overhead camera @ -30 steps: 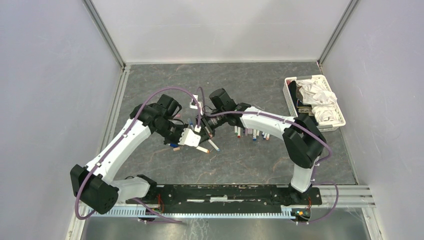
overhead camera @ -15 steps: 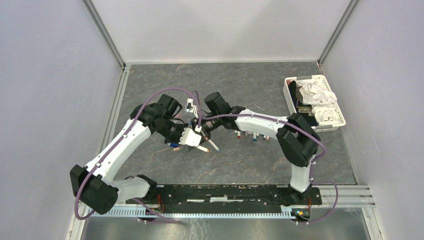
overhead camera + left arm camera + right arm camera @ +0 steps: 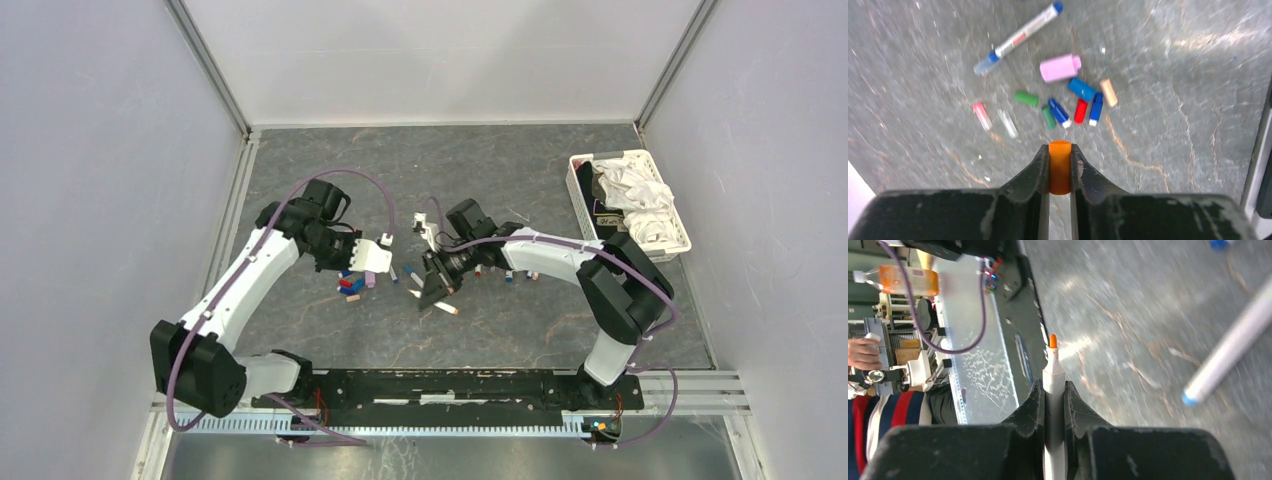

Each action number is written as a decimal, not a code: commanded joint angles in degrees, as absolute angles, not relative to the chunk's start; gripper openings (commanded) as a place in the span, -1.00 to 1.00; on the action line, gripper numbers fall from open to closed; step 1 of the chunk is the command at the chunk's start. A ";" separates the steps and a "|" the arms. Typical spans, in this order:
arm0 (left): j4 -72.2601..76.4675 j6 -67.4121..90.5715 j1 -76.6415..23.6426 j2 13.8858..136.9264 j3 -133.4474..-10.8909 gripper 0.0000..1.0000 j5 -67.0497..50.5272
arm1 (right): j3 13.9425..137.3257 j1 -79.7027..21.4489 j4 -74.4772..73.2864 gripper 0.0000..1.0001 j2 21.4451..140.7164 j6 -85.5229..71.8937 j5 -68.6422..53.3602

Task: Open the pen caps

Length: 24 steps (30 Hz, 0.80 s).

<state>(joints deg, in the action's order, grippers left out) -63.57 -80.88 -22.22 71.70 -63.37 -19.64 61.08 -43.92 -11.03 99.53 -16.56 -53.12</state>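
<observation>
Under the right forearm in the top view, a row of pens (image 3: 505,270) is partly hidden, so those cannot be counted. The loose caps (image 3: 350,285) on the table (image 3: 520,170) are only a small smear of colour from up there.

The left wrist view shows them plainly, ten in all:
- three blue (image 3: 1082,89)
- two green (image 3: 1026,98)
- one red (image 3: 1080,110)
- one large pink (image 3: 1060,67)
- one peach (image 3: 1108,92)
- one pinkish-red (image 3: 981,115)
- one pale (image 3: 1008,123), perhaps clear plastic

One blue-tipped pen (image 3: 1018,37) lies beyond them. The left gripper (image 3: 1060,150) pinches an eleventh, the orange cap (image 3: 1060,172), upright between its jaws above the heap.

The right gripper (image 3: 1052,387) is clamped on one white pen (image 3: 1053,372), whose orange nib (image 3: 1053,340) is bare. That view is blurred. A second pen (image 3: 1233,347) is cut off by the frame edge.
</observation>
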 commanded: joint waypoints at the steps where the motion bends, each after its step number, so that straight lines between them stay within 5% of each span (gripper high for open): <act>1: -63.45 -83.82 -18.27 73.96 -66.08 -0.96 -15.48 | 58.70 -41.51 -19.33 -1.00 97.11 -10.29 -49.31; 16: -47.70 -60.65 -17.23 82.14 -58.14 -0.91 -21.26 | 67.35 -35.34 -18.38 -1.00 99.05 -20.44 4.68; 24: -44.13 -55.50 -17.23 85.27 -57.15 -0.78 -19.86 | 65.60 -34.40 -16.49 -1.00 99.69 -21.93 17.08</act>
<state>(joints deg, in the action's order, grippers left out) -47.77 -61.34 -17.43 84.51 -56.62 -19.53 65.67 -35.03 -18.50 99.22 -20.01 6.76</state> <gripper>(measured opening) 0.216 0.125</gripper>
